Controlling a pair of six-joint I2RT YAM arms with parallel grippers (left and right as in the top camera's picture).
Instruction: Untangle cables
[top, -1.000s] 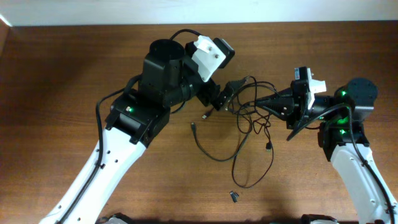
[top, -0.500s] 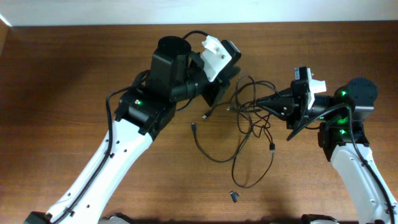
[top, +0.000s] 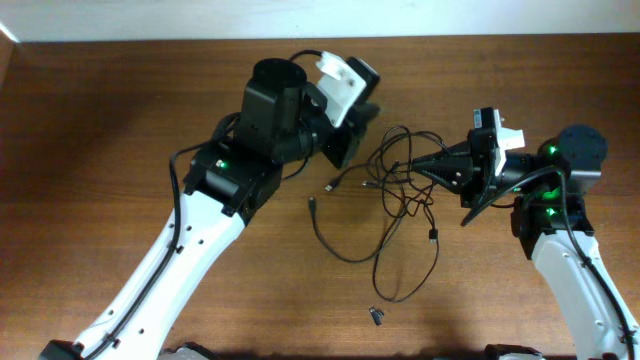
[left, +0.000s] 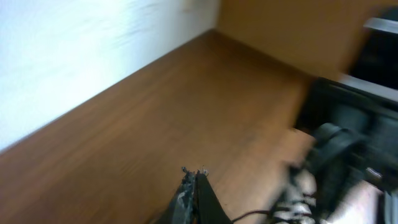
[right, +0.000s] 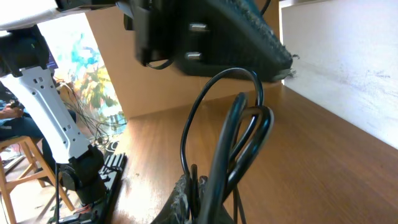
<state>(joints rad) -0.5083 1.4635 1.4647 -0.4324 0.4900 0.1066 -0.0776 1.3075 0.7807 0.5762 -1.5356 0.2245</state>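
Observation:
The cables (top: 385, 215) hang as a thin black tangle over the wooden table between the arms, and loose plug ends (top: 312, 205) trail to the left. My right gripper (top: 412, 167) is shut on the tangle's right side. In the right wrist view a black cable (right: 239, 134) rises in loops from between its fingers (right: 196, 177). My left gripper (top: 368, 110) hangs up and left of the tangle, apart from it. Its fingers (left: 194, 173) are pressed together with nothing visible between them.
A tiny dark loose piece (top: 377, 316) lies near the front edge. The left arm's bulky black body (top: 270, 120) crosses the table's left half. The right arm's base (top: 560, 190) stands at the right. A white wall runs along the far edge.
My left gripper was open at the tangle's left side, then closed its fingers. The cable loops shifted slightly. The right arm has not moved.

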